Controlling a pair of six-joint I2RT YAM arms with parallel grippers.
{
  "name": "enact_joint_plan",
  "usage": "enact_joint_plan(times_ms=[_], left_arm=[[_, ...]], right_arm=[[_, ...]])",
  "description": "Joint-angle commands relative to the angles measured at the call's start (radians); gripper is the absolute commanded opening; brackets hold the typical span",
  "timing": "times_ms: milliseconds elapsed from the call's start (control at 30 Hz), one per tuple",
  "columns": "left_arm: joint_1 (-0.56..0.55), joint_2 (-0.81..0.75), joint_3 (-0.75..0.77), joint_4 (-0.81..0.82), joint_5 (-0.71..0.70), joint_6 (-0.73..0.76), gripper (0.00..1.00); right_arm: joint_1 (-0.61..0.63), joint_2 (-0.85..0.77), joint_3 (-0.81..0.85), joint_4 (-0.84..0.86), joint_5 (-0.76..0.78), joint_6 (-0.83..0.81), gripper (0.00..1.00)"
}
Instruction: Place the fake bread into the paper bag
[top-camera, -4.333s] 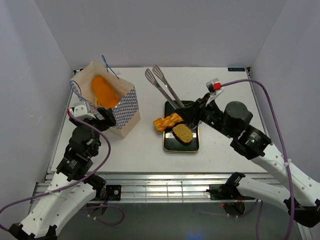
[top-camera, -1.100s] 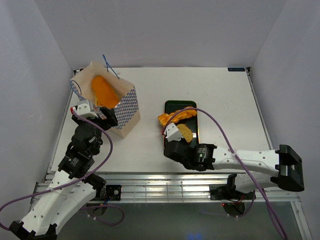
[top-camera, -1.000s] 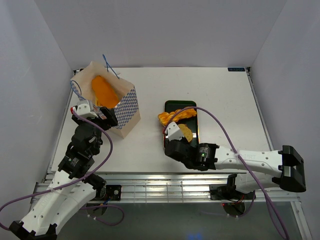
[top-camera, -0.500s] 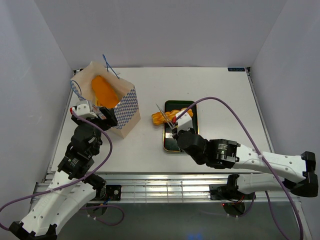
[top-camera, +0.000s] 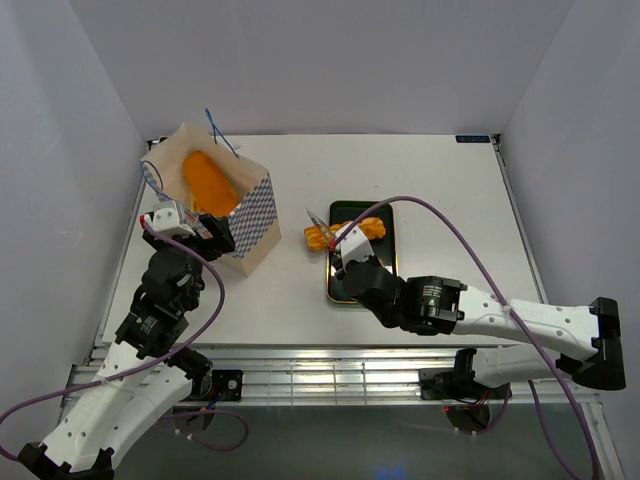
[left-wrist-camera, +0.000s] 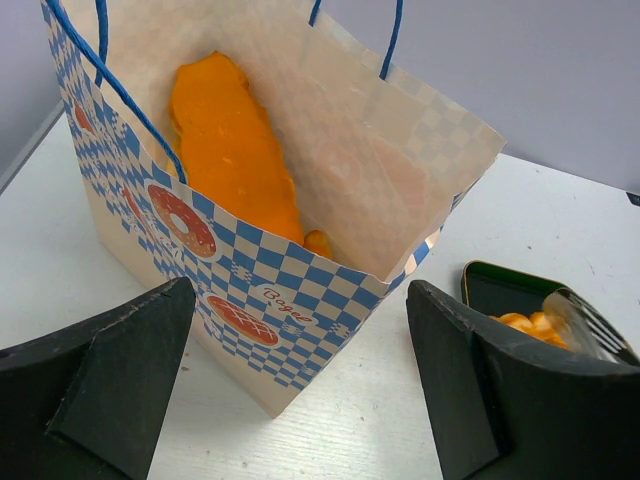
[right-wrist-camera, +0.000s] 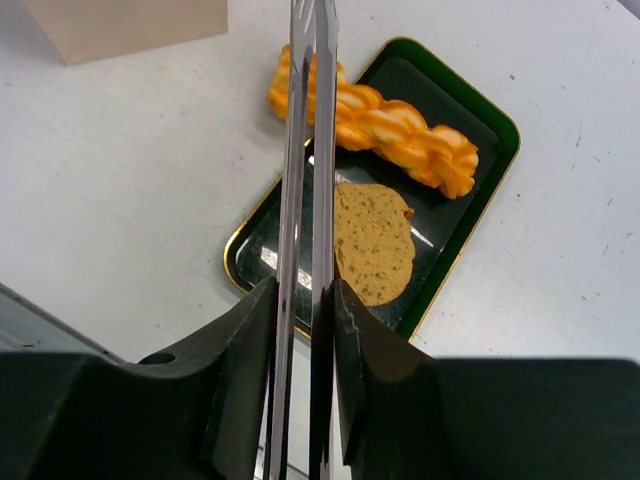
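The paper bag, blue-and-white checked, stands at the left with a long orange loaf inside; the left wrist view shows the bag and the loaf up close. My left gripper is open just before the bag's near corner. A braided twist and a round slice lie on the black tray. My right gripper is shut on silver tongs, whose nearly closed arms reach over the twist's left end. Their tips run out of the right wrist view.
The twist overhangs the tray's left rim. My right arm lies across the tray's near end and hides the slice from above. White walls enclose the table on three sides.
My right arm has swung round so the tongs now point up-left over the twist's left end. The twist has slid slightly left. The left arm and bag are unmoved.
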Motion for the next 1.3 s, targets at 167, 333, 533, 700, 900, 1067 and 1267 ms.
enact_joint_plan(times_ms=[167,333,533,700,900,1067,1267], left_arm=[[-0.006,-0.007,0.004,0.002,-0.002,0.007,0.97],[-0.006,-0.006,0.002,0.002,-0.001,0.007,0.97],[-0.006,-0.009,0.002,0.002,0.001,0.009,0.97],[-0.006,-0.010,0.002,0.003,-0.001,0.009,0.97],[-0.006,-0.013,0.002,0.003,-0.001,0.009,0.97],[-0.006,-0.015,0.004,0.003,0.002,0.009,0.97],[-0.006,-0.018,0.002,0.003,0.001,0.009,0.97]], right_arm=[[0.006,0.122,0.060,-0.039,0.079,-0.035,0.39],[0.006,0.176,0.077,-0.059,0.085,-0.047,0.44],[0.009,0.210,0.085,-0.055,0.058,-0.090,0.45],[0.026,0.242,0.085,-0.055,0.055,-0.118,0.46],[0.043,0.282,0.080,-0.047,0.044,-0.139,0.47],[0.047,0.316,0.082,-0.048,0.058,-0.153,0.47],[0.047,0.374,0.091,-0.045,0.087,-0.172,0.48]])
